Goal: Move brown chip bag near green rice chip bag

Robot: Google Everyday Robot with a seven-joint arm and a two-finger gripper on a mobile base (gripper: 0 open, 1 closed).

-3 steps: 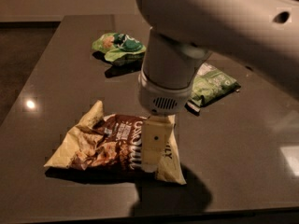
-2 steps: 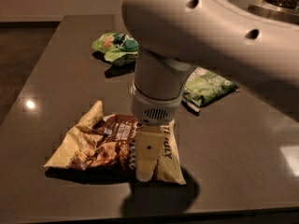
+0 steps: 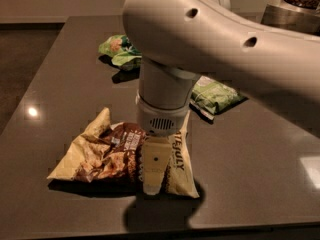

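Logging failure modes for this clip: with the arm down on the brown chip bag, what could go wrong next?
1. The tool is low over the right end of the brown chip bag; the crumpled bag could slip free or tear if dragged.
2. The flat green packet lies beside the path to the green rice chip bag and may get nudged.
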